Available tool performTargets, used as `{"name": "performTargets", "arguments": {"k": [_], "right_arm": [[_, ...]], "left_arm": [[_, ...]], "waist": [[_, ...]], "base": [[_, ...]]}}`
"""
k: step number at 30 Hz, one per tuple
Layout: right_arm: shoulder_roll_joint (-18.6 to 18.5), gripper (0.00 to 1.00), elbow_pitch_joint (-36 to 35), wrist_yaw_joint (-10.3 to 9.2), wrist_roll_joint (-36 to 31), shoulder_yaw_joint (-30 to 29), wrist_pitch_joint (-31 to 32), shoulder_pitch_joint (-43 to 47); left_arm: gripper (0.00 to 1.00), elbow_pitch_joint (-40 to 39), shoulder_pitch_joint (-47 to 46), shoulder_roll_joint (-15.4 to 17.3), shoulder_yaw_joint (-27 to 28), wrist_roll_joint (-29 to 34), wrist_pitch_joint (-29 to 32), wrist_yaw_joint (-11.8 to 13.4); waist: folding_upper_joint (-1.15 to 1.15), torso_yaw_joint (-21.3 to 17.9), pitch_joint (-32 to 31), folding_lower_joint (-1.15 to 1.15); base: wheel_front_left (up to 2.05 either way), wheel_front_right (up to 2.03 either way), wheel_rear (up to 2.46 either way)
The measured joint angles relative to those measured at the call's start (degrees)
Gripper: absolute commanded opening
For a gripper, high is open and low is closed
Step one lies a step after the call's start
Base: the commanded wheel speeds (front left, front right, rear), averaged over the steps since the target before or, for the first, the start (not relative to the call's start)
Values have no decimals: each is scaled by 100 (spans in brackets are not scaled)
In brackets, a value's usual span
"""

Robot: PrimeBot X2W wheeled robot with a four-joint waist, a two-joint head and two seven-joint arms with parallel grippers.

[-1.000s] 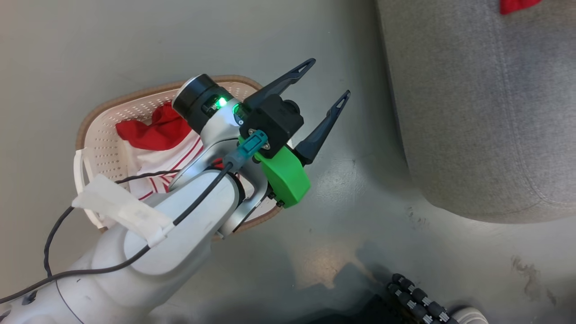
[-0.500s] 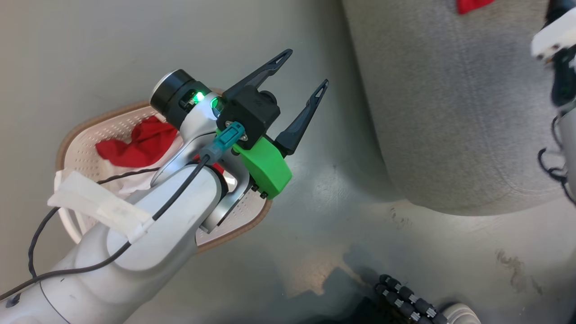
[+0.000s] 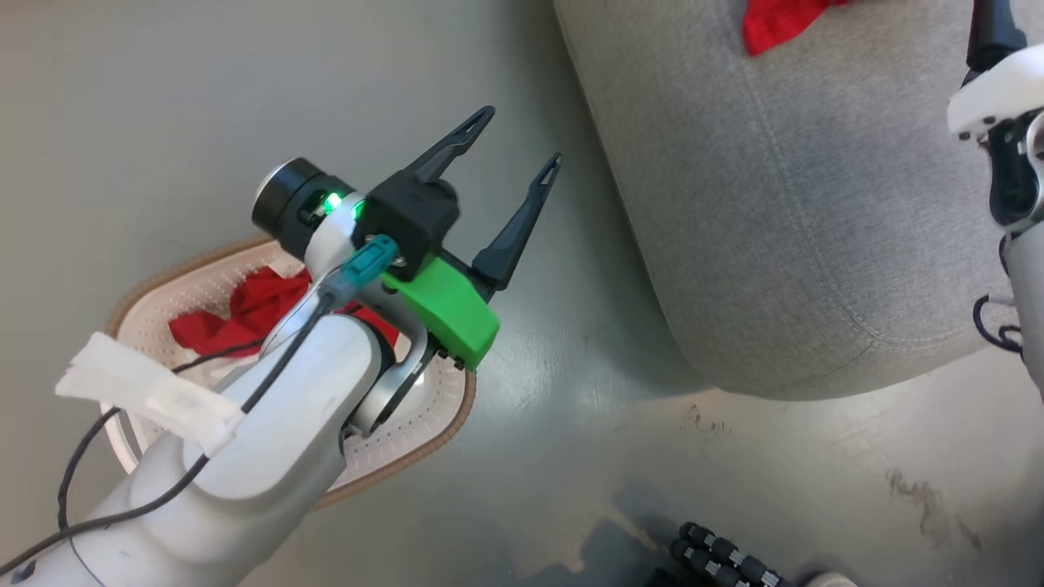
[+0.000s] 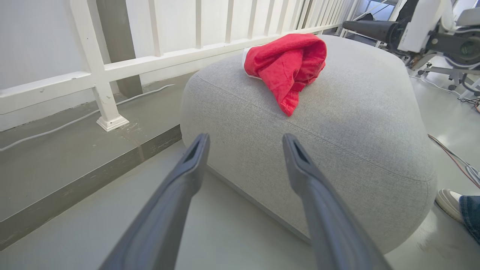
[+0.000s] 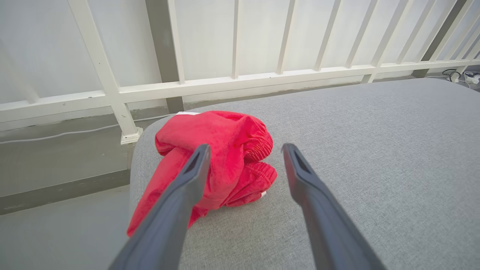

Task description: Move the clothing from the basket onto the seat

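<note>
The left gripper (image 3: 522,134) hangs over the floor (image 3: 571,367) between the basket (image 3: 440,424) and the seat (image 3: 775,204), fingers spread and empty. Its pale forearm (image 3: 269,440) covers much of the red clothing (image 3: 253,306) in the basket. The right gripper (image 5: 246,147), fingers apart and empty, hovers by a red garment (image 5: 232,131) bunched on the seat's corner. A white railing (image 5: 240,80) stands behind; a person's shoe (image 4: 448,200) sits nearby.

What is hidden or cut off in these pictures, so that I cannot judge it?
- Head view: the left arm covers most of the basket, so how much clothing is inside is hidden.
- Head view: the red garment on the seat is cut off by the top edge.
- Left wrist view: a person's foot is cut off by the right edge.
- Right wrist view: a finger of the right gripper hides part of the garment.
</note>
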Motion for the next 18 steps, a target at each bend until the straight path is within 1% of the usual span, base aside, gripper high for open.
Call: {"name": "performTargets", "arguments": {"k": [5, 8, 14, 18], "right_arm": [[10, 100, -275, 18, -59, 0, 0, 266], [80, 100, -435, 19, -88, 0, 0, 335], [210, 100, -664, 101, -193, 155, 0, 654], [318, 100, -824, 101, -291, 255, 0, 821]], "left_arm": [[100, 174, 188, 2, 219, -104, -247, 64], [100, 267, 311, 3, 361, -162, -427, 90], [100, 512, 662, 88, 687, -407, -702, 146], [100, 692, 936, 155, 926, -492, -762, 194]], "waist": [[0, 72, -271, 0], [0, 160, -438, 0], [0, 417, -768, 0], [0, 617, -1005, 0]], "base": [[0, 0, 0], [0, 0, 0], [0, 0, 0], [0, 0, 0]]}}
